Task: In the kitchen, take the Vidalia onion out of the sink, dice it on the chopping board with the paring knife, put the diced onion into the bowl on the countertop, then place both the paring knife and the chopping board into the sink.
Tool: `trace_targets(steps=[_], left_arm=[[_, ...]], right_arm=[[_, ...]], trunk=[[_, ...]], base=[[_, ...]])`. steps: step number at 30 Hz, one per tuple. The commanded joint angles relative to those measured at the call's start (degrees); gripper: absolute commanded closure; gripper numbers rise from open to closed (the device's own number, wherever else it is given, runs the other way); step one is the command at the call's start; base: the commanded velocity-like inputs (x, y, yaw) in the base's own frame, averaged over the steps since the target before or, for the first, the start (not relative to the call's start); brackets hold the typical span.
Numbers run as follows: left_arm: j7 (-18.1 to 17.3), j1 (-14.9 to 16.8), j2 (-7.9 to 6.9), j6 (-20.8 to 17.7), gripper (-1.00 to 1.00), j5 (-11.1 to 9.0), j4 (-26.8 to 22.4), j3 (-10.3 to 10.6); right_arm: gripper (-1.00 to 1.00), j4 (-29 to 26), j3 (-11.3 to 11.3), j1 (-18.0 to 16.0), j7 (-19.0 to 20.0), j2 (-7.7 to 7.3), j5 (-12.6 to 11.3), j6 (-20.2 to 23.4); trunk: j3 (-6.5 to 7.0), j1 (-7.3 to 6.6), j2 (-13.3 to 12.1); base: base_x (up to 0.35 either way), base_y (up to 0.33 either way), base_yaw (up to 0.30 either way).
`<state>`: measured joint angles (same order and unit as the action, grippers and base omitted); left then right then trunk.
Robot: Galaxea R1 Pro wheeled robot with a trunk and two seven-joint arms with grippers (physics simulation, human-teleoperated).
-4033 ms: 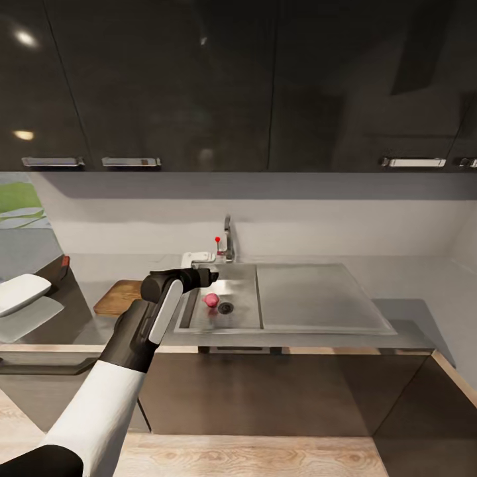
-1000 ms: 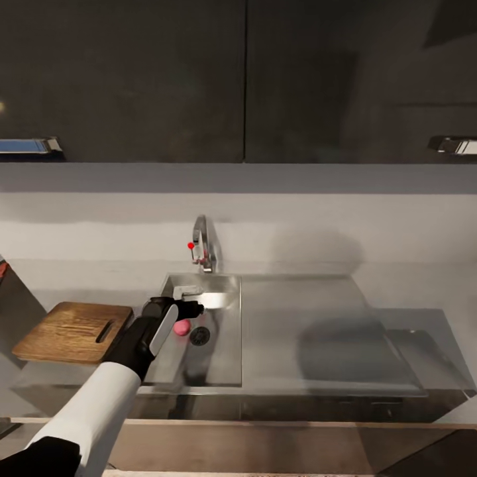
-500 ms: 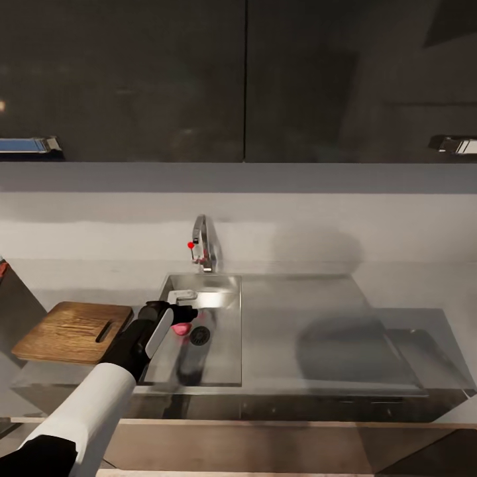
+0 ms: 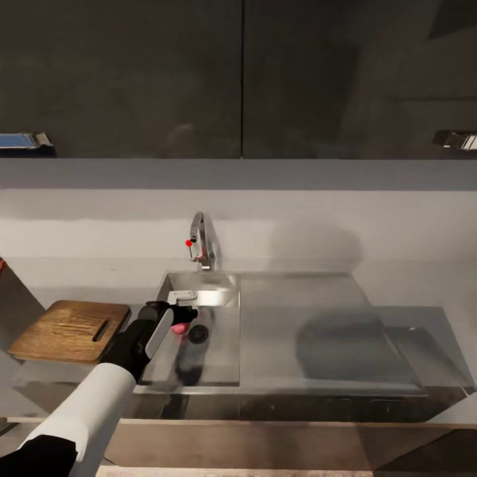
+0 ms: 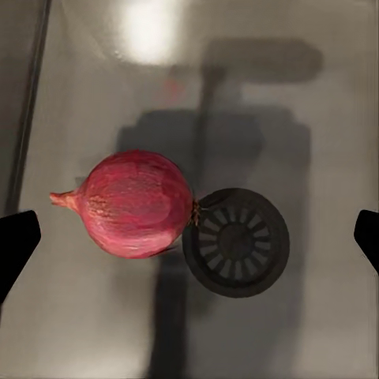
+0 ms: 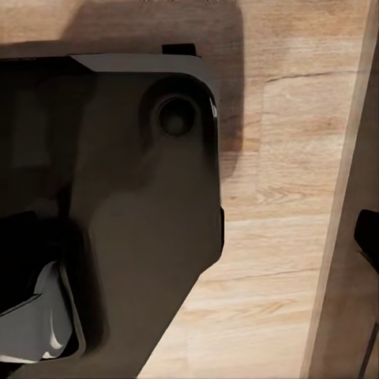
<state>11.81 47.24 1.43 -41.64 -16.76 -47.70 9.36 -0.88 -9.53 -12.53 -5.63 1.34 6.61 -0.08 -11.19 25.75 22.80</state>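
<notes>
The left pincer (image 4: 187, 317) hangs low in the sink (image 4: 225, 368), near the middle of the frame. Its fingers are spread wide on both sides of the red onion (image 5: 138, 204) and hold nothing. The onion lies on the sink floor, touching the round drain (image 5: 235, 242). The wooden board (image 4: 69, 330) sits on the surface (image 4: 424, 291) at the left. I cannot tell how the right pincer stands.

— From my head camera, the left pincer (image 4: 180, 317) covers most of the onion (image 4: 178, 327); just a pink sliver shows.

— My left wrist feed crops both fingertips (image 5: 16, 241) at the edges. The chopping board (image 4: 69, 331) is partly behind the arm.
</notes>
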Motion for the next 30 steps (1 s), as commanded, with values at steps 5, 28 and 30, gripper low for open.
trace_targets(steps=[5, 28, 30], left_arm=[[0.5, 0.05, -0.02, -0.19, -1.0, -0.57, -0.04, 0.13], [0.52, 0.05, -0.45, -0.19, -1.0, -0.56, 0.78, 0.05], [0.55, 0.05, -0.46, -0.19, -1.0, -0.56, 0.75, 0.05]], right_arm=[[-1.0, 0.0, -0.48, -0.03, -0.26, 0.3, 0.6, -0.01], [-1.0, 0.0, -0.48, -0.03, -0.26, 0.42, 0.6, -0.01], [-1.0, 0.0, -0.48, -0.03, -0.26, 0.42, 0.6, -0.01]], trunk=[[-0.57, 0.04, 0.12], [-2.66, 0.04, 0.12], [-2.85, 0.04, 0.12]], base=[[0.124, -0.112, 0.0], [0.02, -0.017, 0.0], [0.0, 0.0, 0.0]])
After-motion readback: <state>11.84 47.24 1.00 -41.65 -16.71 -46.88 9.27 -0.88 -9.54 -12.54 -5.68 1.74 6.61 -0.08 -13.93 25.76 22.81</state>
